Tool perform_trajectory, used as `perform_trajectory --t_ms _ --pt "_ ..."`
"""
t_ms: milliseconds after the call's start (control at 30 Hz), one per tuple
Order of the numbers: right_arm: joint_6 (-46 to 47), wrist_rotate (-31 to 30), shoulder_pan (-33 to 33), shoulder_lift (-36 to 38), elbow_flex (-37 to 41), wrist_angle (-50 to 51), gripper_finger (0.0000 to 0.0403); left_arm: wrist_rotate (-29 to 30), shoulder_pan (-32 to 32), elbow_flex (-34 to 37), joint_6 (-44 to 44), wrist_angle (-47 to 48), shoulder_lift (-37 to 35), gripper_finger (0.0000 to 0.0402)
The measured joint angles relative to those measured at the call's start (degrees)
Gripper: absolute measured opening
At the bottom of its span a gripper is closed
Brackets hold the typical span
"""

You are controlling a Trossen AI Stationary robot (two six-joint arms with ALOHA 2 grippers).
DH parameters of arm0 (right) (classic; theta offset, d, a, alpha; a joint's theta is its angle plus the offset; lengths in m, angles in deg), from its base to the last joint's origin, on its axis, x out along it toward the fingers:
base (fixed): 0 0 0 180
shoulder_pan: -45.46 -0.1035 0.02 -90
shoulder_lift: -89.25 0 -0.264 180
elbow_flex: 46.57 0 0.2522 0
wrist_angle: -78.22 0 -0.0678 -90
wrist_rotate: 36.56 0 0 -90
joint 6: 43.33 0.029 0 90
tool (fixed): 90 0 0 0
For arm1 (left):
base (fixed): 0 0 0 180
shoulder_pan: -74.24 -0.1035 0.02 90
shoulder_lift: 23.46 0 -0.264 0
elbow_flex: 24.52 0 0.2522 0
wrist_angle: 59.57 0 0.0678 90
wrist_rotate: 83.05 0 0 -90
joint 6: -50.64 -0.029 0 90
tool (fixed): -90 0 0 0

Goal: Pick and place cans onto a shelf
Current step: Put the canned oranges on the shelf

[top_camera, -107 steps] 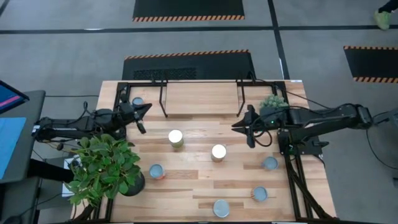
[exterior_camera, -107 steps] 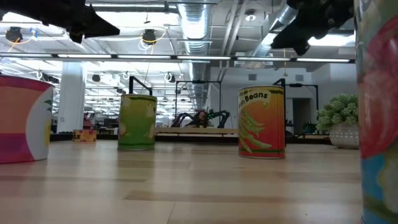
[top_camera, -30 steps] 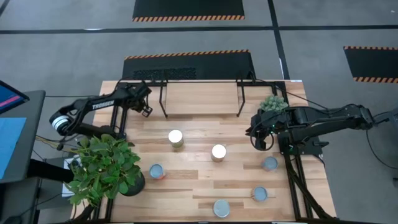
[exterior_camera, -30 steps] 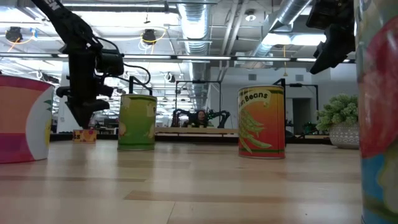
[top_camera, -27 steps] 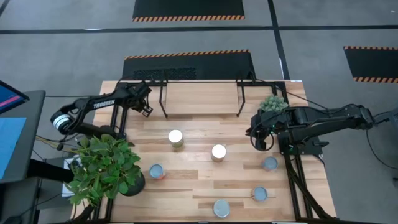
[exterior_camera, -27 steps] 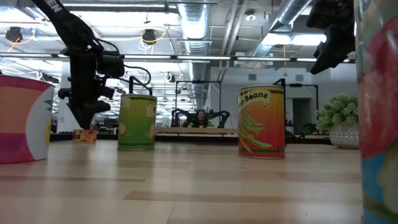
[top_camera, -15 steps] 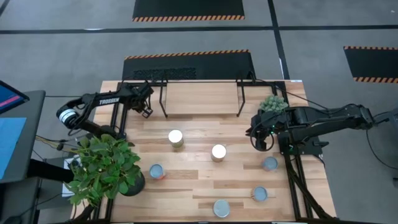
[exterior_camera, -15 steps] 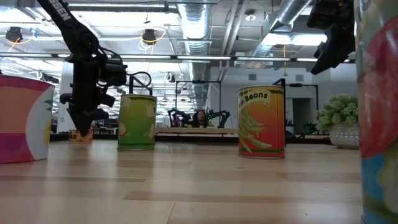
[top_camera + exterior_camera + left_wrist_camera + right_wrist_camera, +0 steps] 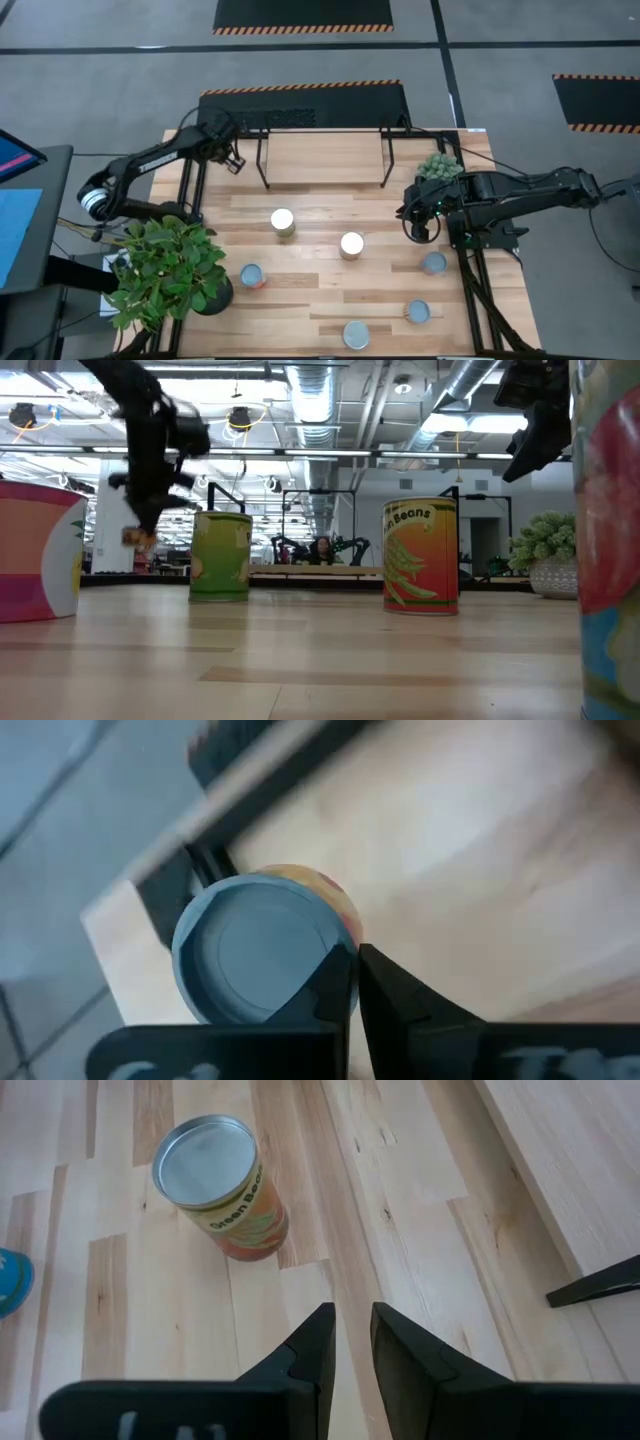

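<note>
One can (image 9: 262, 955) hangs clamped in the left pincer (image 9: 232, 158) above the table's far-left corner; the right pincer's (image 9: 347, 1342) fingers are nearly together.

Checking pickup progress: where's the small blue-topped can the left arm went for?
The blue-topped can is in the left gripper, lifted off the table at the light-wood shelf's left end.

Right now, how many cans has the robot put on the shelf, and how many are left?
None yet: the shelf holds no cans. The left gripper holds one can lifted beside the shelf's left end. Six more stand on the table, like the Green Beans can. The right gripper waits empty above the table.
</note>
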Motion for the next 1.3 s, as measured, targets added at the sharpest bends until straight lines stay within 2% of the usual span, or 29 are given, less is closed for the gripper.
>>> perform_trajectory --t_ms 200,267,400,633,733,900,1133,1300 --pt "-0.02 -0.02 0.0 0.0 0.0 -0.01 0.0095 -0.79 4.69 -6.03 2.4 -1.28 -8.04 0.0" --pt "-0.16 -0.04 0.0 0.0 0.01 -0.05 0.0095 -2.63 6.75 -7.03 3.65 -5.86 -10.11 0.0" --pt "-0.39 -0.07 0.0 0.0 0.01 -0.26 0.0095 -9.8 11.98 -7.21 4.86 -21.39 -11.79 0.0" --pt "-0.49 -0.11 0.0 0.0 0.01 -0.27 0.0095 -14.34 22.66 -7.22 2.68 -44.15 -1.86 0.0" --pt "-0.48 -0.11 0.0 0.0 0.0 -0.25 0.0095 -16.18 24.76 -9.69 1.52 -47.89 4.88 0.0" --pt "-0.48 -0.11 0.0 0.0 0.0 -0.25 0.0095 -17.15 25.91 -20.93 -2.01 -43.05 16.62 0.0" --pt "-0.48 -0.09 0.0 0.0 0.0 0.2 0.0095 -17.06 26.42 -42.41 -10.28 -21.52 31.28 0.0" --pt "-0.1 -0.09 0.0 0.0 0.0 1.42 0.0095 -18.6 26.34 -51.5 -14.59 -11.04 39.48 0.0"
